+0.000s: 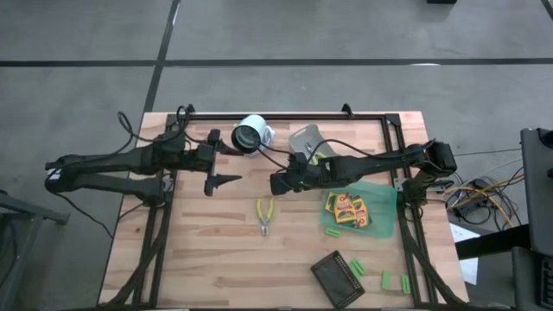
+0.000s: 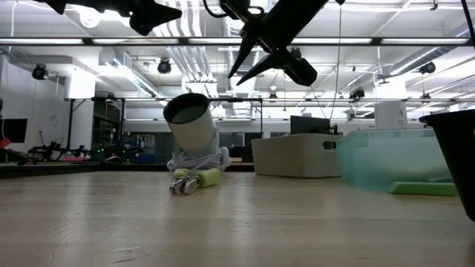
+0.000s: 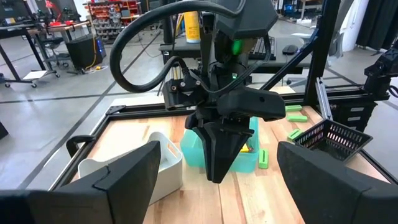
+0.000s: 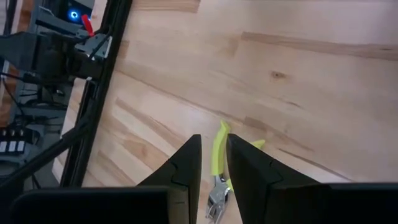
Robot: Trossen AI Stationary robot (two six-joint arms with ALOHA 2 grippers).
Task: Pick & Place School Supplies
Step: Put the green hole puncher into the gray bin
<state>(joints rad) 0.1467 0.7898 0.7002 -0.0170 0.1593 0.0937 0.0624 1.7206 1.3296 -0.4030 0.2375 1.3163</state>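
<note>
A yellow-handled scissor-like tool (image 1: 264, 214) lies flat on the wooden table, also visible in the low view (image 2: 189, 182) and between my right fingers in the right wrist view (image 4: 217, 165). Yellow packs (image 1: 348, 208) lie inside the green bin (image 1: 380, 200). Several green blocks (image 1: 332, 231) sit on the table near the dark tray (image 1: 339, 276). My right gripper (image 1: 279, 183) hangs shut, raised above the table just past the tool, holding nothing. My left gripper (image 1: 216, 179) hovers open to its left, facing the right gripper (image 3: 219, 149).
A white cylinder (image 1: 251, 134) lies tipped near the far edge beside a grey bin (image 1: 307, 141). A black frame (image 1: 285, 115) runs around the table. More green blocks (image 1: 394, 281) lie near the near right corner. Bare wood stretches along the near left.
</note>
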